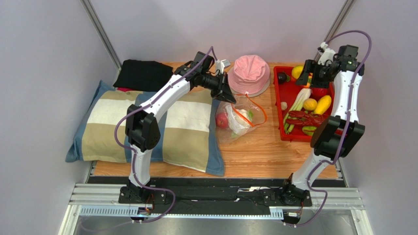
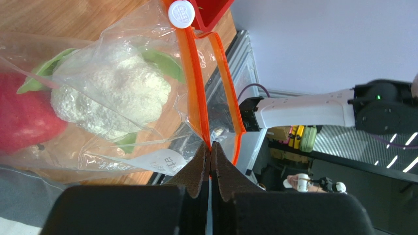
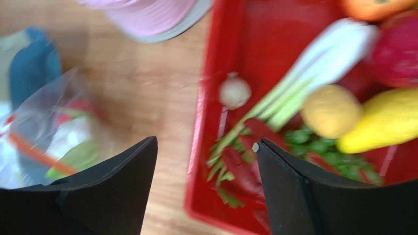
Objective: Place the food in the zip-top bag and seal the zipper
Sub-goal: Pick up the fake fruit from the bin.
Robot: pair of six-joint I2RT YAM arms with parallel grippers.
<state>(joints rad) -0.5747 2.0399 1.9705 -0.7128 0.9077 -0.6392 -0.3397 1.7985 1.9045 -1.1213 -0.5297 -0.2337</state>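
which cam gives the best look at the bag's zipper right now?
Left wrist: the zipper runs up mid-frame, close and sharp, pinched between the left fingers, white slider visible. Top external shows only a thin orange loop; right wrist, a blurred streak.

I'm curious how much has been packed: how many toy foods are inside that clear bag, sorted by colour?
Red toy food: 1
White cauliflower with green leaves: 1
Total in the zip-top bag: 2
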